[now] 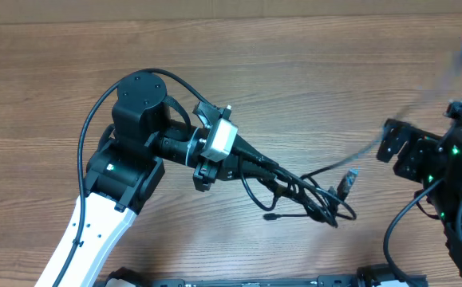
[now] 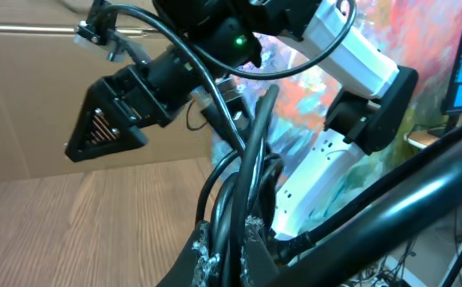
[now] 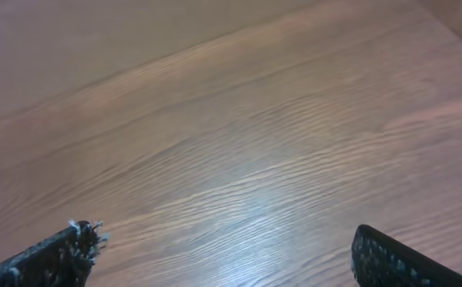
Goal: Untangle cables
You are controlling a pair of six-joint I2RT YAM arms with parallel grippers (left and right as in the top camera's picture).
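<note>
Cables [image 1: 304,189] are pinched in the closed left claw [image 2: 227,243], hanging above the counter [image 1: 294,72]; the right claw [image 3: 223,259] is held wide open, well apart.

table [image 3: 238,159] – wood grain, slight sheen; cables [image 1: 314,198] – matt black

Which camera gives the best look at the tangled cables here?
Overhead: it shows the cables, loops and plug ends, over the table, trailing from the left gripper. The left wrist view shows only a close stretch rising from its shut fingers. The right wrist view shows none, only bare wood between the right gripper's open fingers.
</note>
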